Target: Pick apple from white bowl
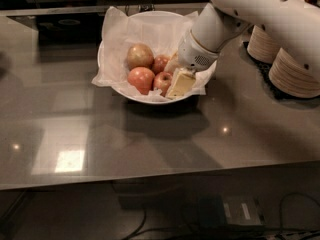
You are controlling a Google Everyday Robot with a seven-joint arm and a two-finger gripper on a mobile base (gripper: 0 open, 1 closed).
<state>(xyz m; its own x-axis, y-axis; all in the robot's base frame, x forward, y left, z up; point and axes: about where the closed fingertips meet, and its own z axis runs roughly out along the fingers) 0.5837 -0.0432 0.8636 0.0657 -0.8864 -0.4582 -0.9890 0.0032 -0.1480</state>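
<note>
Apple (163, 81), deep red and glossy, lies in the front right part of the white bowl (111, 38), on the crinkled white paper (150, 29) that lines it. Touching the apple on its left is an orange-pink apple (141, 79). Just behind it sits a second red apple (160, 63), and further back and left a yellow-green apple (140, 55). The gripper (176, 76) is down inside the bowl, just to the right of the apple and close against it, its cream-coloured end near the front rim. Whether the gripper is spread or closed on anything cannot be told from this view. The white arm (260, 9) reaches in from the upper right. The bowl stands on a dark grey glossy counter (150, 149), and stacked beige paper bowls (295, 74) stand to its right, well apart from it.
</note>
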